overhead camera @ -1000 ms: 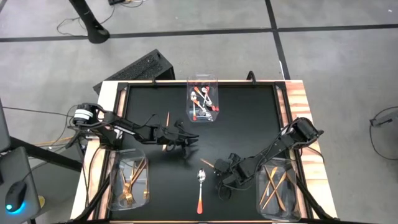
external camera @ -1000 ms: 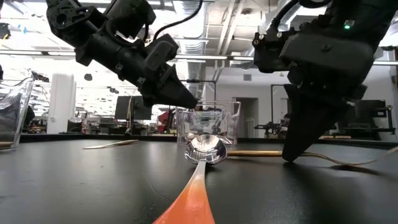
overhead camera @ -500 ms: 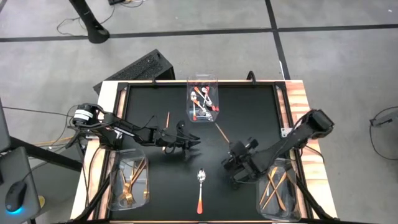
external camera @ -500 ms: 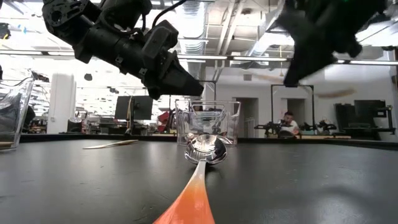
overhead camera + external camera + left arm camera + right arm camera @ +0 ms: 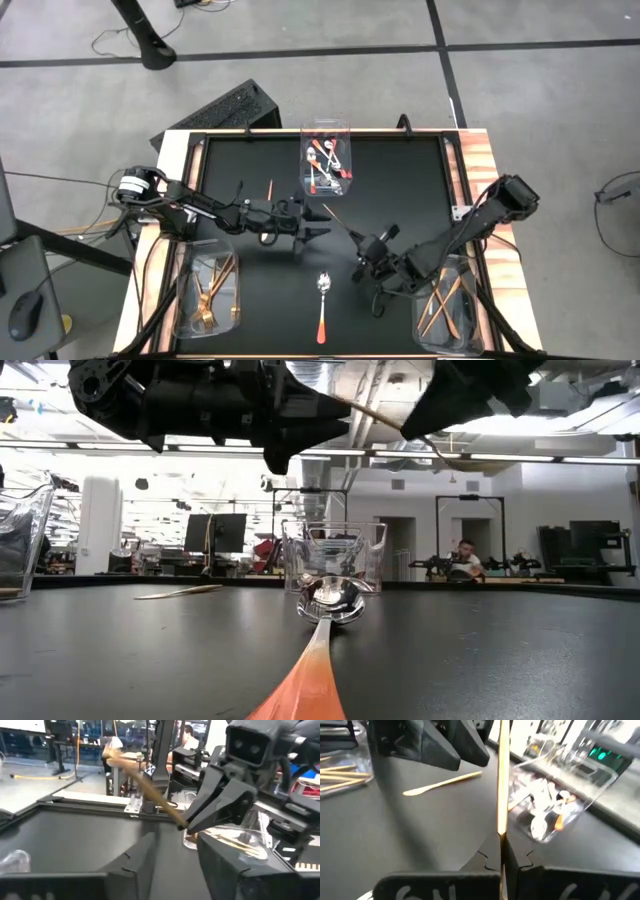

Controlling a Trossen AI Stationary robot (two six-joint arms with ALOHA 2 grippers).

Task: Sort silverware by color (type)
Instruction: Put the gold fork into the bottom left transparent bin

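Right gripper [image 5: 362,243] up above middle of black table [image 5: 400,180], fingers pressed tight on thin gold stick [image 5: 337,220]. Stick points out toward left gripper [image 5: 312,231], which hangs close by, off table too. Cannot tell if left fingers are spread or together. Spoon [image 5: 322,303] with silver bowl, orange handle lies flat near front middle. Another gold stick [image 5: 269,189] lies on table behind left arm. Back bin [image 5: 347,150] holds spoons. Left bin [image 5: 181,290] holds gold forks. Right bin [image 5: 424,325] holds copper sticks.

A copper-gold knife [image 5: 338,221], an orange-handled spoon [image 5: 322,304], a black table [image 5: 400,180].
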